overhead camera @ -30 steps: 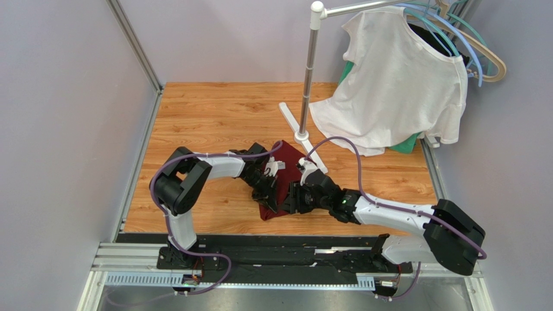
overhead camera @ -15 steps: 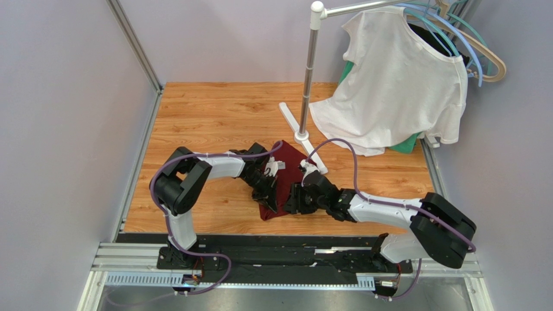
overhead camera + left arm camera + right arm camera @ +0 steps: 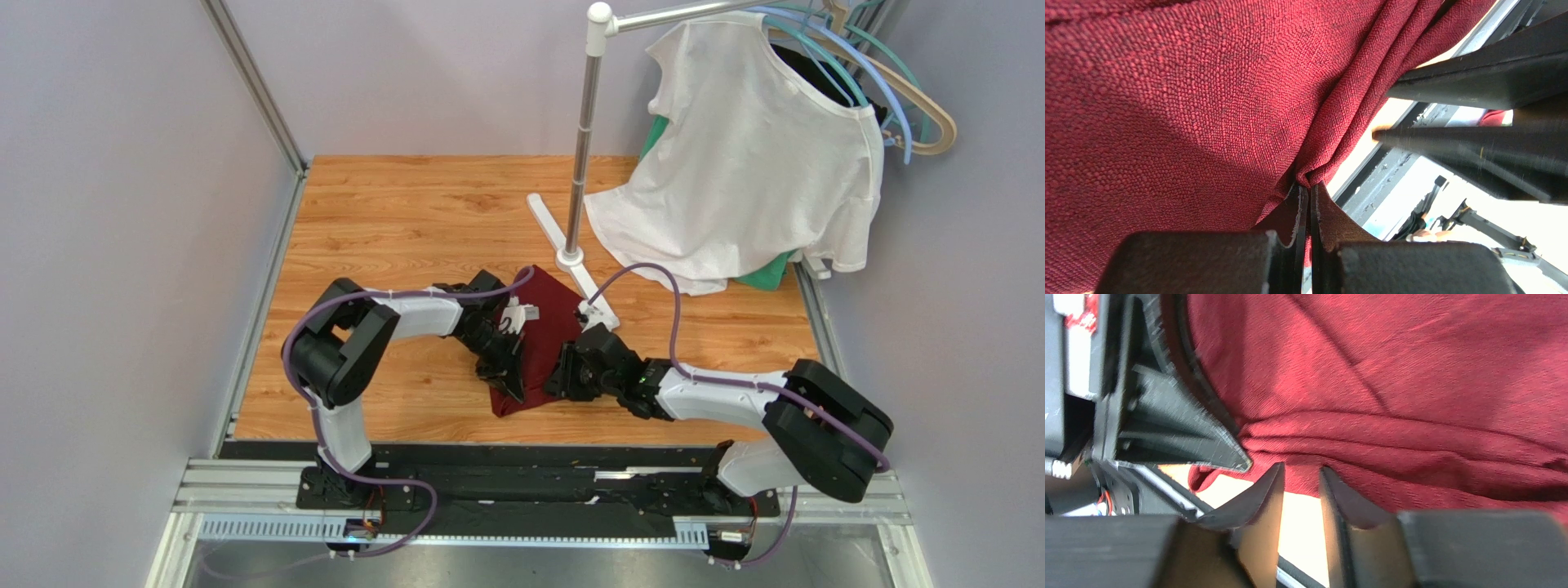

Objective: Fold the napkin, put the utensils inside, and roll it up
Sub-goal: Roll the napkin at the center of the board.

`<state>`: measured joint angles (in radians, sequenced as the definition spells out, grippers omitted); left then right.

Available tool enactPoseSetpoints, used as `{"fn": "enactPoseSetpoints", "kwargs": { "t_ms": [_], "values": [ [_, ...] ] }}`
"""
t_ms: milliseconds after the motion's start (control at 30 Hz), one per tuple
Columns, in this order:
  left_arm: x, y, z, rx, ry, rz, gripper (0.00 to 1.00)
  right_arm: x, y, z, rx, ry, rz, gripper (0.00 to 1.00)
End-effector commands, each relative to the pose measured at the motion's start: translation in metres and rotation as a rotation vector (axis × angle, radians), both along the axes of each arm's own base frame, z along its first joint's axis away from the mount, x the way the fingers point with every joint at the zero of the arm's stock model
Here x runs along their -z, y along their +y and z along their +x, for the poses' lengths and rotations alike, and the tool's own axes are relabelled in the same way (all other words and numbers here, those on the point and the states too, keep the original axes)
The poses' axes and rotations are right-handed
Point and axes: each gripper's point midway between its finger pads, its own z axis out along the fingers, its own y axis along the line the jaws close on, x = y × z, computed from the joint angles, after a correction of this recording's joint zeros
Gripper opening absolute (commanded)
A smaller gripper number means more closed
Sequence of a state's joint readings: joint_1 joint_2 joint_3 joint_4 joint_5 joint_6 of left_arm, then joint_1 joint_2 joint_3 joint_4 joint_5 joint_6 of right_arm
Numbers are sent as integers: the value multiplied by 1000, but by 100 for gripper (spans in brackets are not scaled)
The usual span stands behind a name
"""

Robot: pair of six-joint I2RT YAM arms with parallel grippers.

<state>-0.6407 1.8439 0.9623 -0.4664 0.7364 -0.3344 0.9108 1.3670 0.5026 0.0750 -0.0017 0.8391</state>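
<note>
The dark maroon napkin (image 3: 548, 321) lies bunched on the wooden table's middle, with both grippers at its near edge. My left gripper (image 3: 513, 368) is shut on a pinched fold of the napkin (image 3: 1180, 110), the cloth gathering into the closed tips of the gripper (image 3: 1309, 187). My right gripper (image 3: 564, 371) stands beside it, open. In the right wrist view its tips (image 3: 1301, 474) sit a narrow gap apart at the edge of the napkin (image 3: 1413, 386), and bright table shows between them. The utensils are out of view.
A garment stand's pole and white foot (image 3: 570, 255) rise just behind the napkin. A white T-shirt (image 3: 748, 159) hangs on hangers at the back right. Grey walls close both sides; a metal rail (image 3: 491, 490) runs along the near edge.
My right gripper's jaws have narrowed and its arm has shifted a little left toward the napkin. The left gripper has kept its hold and place.
</note>
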Motion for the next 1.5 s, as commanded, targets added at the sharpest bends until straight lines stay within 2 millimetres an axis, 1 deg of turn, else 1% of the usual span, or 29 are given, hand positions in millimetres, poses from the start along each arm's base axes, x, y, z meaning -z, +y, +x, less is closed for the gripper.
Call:
{"fn": "enactPoseSetpoints", "kwargs": {
  "t_ms": [0,33,100,133,167,200,233,267,300,333,400,433,500,533,567,600,633,667,700,733,767,800,1000,1067,1100,1167,1200,1233,1467],
  "values": [
    [33,33,-1,26,-95,179,1,8,-17,15,117,-4,-29,28],
    [29,32,2,22,-118,171,3,7,-17,17,126,-2,-37,24],
    [26,31,7,7,-161,165,18,17,-25,15,141,19,-94,21],
    [17,29,10,1,-198,142,27,18,-25,17,146,21,-98,18],
    [12,26,15,-4,-234,127,40,21,-26,17,152,26,-106,18],
    [9,27,18,-14,-258,128,49,25,-27,16,155,36,-115,16],
    [-2,24,23,-23,-306,112,52,28,-28,16,157,45,-121,16],
    [-6,26,30,-35,-350,122,57,30,-27,16,158,51,-124,15],
    [-11,27,34,-46,-383,125,58,35,-29,15,162,63,-138,15],
    [-27,24,40,-59,-453,104,59,37,-29,15,162,68,-141,15],
    [-36,28,44,-80,-532,116,60,42,-29,14,167,80,-151,14],
    [-50,28,49,-106,-611,110,61,42,-29,15,168,81,-154,13],
    [-51,34,42,-112,-661,119,61,43,-28,16,172,83,-158,13],
    [-62,39,48,-154,-737,129,62,43,-28,16,173,83,-156,13],
    [-54,41,34,-136,-737,136,62,41,-26,18,173,80,-151,13],
    [-60,43,30,-153,-761,121,62,44,-29,14,172,94,-170,13],
    [-58,50,30,-183,-789,157,62,44,-30,15,173,94,-176,13],
    [-47,55,17,-180,-779,179,62,43,-30,15,171,93,-178,13],
    [-53,57,12,-199,-804,167,62,42,-29,16,172,90,-176,12],
    [-51,64,12,-228,-829,192,62,42,-29,15,171,91,-177,13],
    [-43,70,4,-240,-814,199,62,41,-30,16,173,89,-178,13],
    [-50,68,-1,-250,-835,166,62,40,-29,17,174,86,-175,12],
    [-53,73,-2,-269,-880,171,63,40,-27,16,166,89,-170,11],
    [-52,64,-5,-230,-867,147,63,39,-27,16,166,89,-168,11],
    [-46,63,-6,-211,-857,167,63,40,-28,16,166,92,-171,11],
    [-46,58,-7,-179,-863,180,63,39,-26,16,162,91,-166,11],
    [-39,59,-6,-167,-852,209,63,39,-26,16,161,90,-167,11],
    [-41,54,-7,-152,-851,202,63,39,-26,16,160,91,-166,11],
    [-33,48,-4,-132,-872,235,63,38,-23,16,153,93,-155,10]
  ]
}}
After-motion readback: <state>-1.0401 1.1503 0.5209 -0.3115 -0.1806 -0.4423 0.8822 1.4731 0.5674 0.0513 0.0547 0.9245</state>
